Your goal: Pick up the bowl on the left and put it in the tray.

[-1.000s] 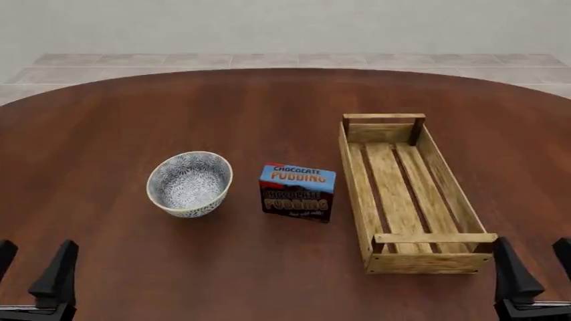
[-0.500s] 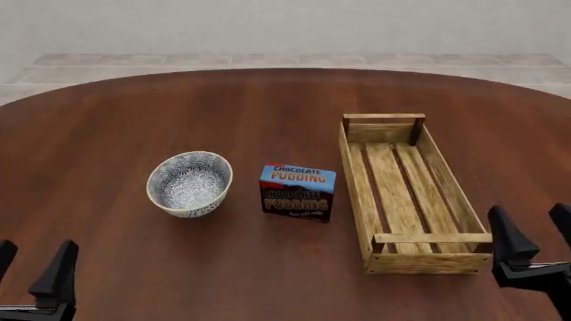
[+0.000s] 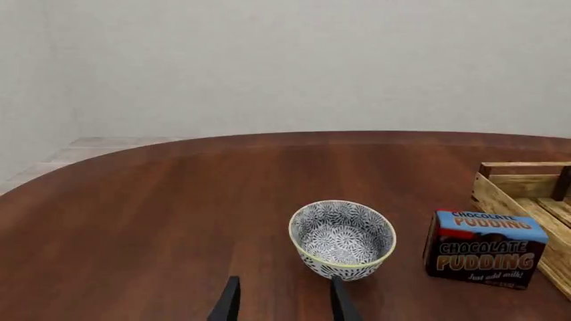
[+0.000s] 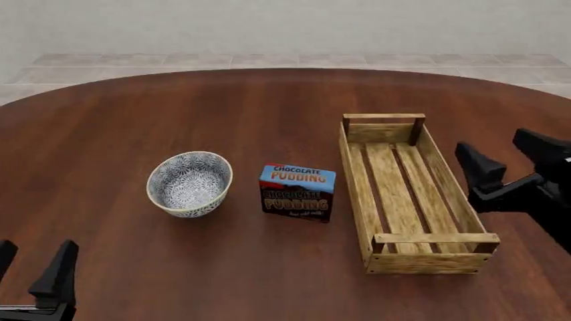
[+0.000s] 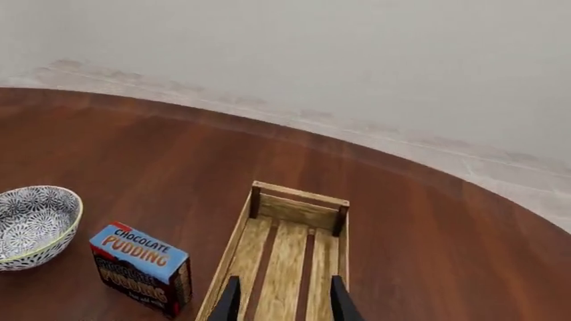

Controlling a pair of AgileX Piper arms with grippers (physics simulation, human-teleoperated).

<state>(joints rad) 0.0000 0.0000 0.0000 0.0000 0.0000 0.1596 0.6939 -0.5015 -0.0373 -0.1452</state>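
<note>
One bowl [image 4: 189,183]. One tray [image 4: 408,190]. One pudding box [image 4: 297,192]. Two grippers: left [image 4: 34,275], right [image 4: 515,160]. One surface [image 4: 267,100].

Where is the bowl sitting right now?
In the front view the bowl stands on the table's left half, left of the chocolate pudding box and apart from it, with the tray farther right.
</note>
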